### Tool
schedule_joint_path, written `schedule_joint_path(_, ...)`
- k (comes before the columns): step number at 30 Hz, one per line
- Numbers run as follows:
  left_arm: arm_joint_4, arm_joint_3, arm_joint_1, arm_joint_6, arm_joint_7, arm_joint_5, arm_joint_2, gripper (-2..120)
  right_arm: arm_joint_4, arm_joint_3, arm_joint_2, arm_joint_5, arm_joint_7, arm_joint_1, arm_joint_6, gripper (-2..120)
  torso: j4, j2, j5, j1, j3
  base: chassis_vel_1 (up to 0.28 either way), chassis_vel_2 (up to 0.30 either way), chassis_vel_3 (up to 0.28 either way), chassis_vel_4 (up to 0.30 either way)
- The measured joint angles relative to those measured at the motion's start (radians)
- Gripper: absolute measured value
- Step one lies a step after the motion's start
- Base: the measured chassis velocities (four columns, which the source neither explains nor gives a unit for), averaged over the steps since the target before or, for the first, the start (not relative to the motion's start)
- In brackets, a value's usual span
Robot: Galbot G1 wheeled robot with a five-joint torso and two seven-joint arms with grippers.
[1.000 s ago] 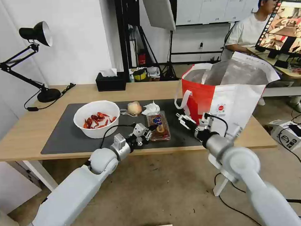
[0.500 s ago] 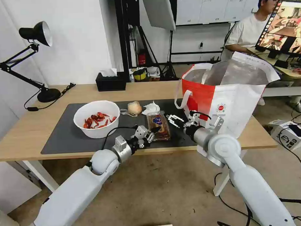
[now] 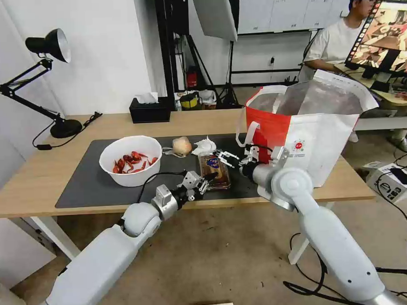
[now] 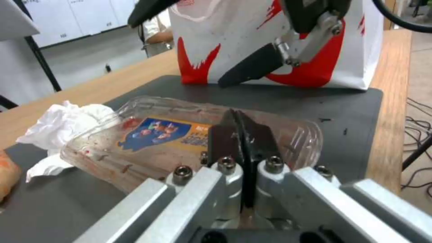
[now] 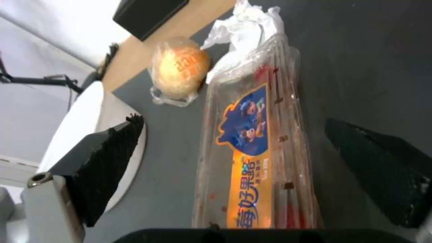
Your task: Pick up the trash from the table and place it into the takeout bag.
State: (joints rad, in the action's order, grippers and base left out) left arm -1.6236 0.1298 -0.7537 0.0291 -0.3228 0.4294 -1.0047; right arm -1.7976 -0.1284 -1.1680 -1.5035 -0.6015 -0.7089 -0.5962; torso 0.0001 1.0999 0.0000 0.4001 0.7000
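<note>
Our head camera looks down across the table point(image 3: 44, 176); both wrist cameras sit close, sharing the tray point(image 4: 180, 135) at frame center.

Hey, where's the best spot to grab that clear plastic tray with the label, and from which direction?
Probably across its narrow width, from above. The clear plastic tray lies flat and long on the dark mat, so its two long sides are the reachable faces. The right hand is open with a finger on each long side. The left hand sits shut at the tray's near end.
</note>
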Motion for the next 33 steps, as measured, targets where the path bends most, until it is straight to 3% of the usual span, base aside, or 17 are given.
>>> schedule_joint_path(19, 0.001, 0.006, 0.001, 0.008, -0.018, -0.001, -0.005, 0, 0.087, 0.037, -0.013, -0.032, 0.0, 0.069, -0.121, 100, -0.0001, 0.0, 0.0, 0.0, 0.0, 0.0, 0.0, 0.0, 0.0)
schedule_joint_path(33, 0.0, 0.013, 0.001, 0.013, -0.028, 0.0, -0.002, 0, 0.133, 0.079, -0.021, -0.029, -0.002, 0.11, -0.127, 100, 0.0, 0.0, 0.0, 0.0, 0.0, 0.0, 0.0, 0.0, 0.0)
